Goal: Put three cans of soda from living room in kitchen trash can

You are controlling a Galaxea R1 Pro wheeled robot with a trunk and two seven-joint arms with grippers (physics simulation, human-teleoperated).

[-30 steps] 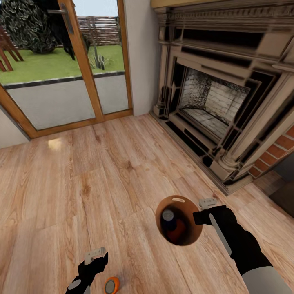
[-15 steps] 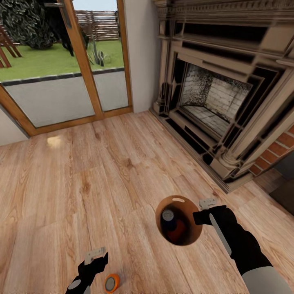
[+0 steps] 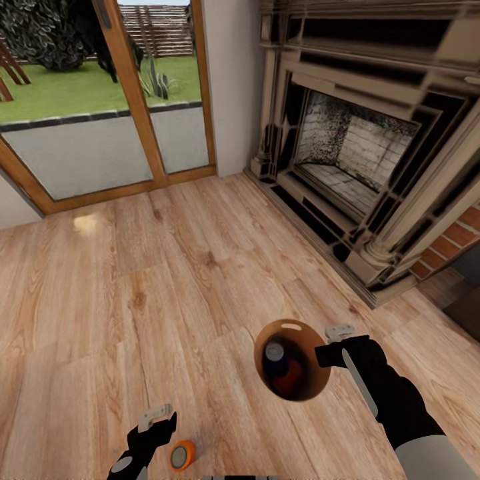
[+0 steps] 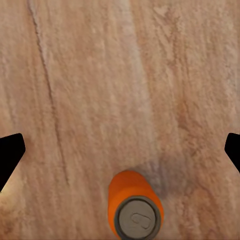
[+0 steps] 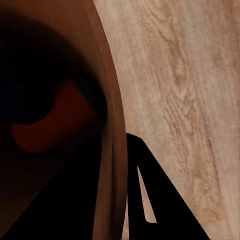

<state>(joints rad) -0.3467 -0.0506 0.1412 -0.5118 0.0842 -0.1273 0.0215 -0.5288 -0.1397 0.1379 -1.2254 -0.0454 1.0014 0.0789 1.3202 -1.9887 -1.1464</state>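
From the head, the right gripper point(image 3: 331, 347) holds the bin point(image 3: 308, 337) by its rim, up off the wood floor point(image 3: 133, 280). One finger is inside the rim and the other is outside it, so the gripper pinches the wall of the bin. In the bin sit a blue can point(image 3: 274, 355) and an orange can point(image 3: 291, 381). The blue can has a grey top. The left gripper point(image 3: 159, 422) is low on the left side. A second orange can point(image 3: 181, 455) stands on the floor just beside it, a little to its right and closer to the robot. The fireplace point(image 3: 353, 150) is on the right, and a glass door point(image 3: 87, 107) is at the back.

From the left wrist, the second orange can point(image 4: 135, 206) stands on the floor with its grey top facing the camera. The two dark fingertips point(image 4: 10, 152) are far apart at the edges, so the left gripper is spread wide. The can lies beyond them, low in the picture, and it touches neither one.

From the right wrist, the bin rim point(image 5: 112, 125) runs down the middle, with a dark finger point(image 5: 147, 192) outside it. Inside it is dark, with an orange shape point(image 5: 55, 125) that is blurry.
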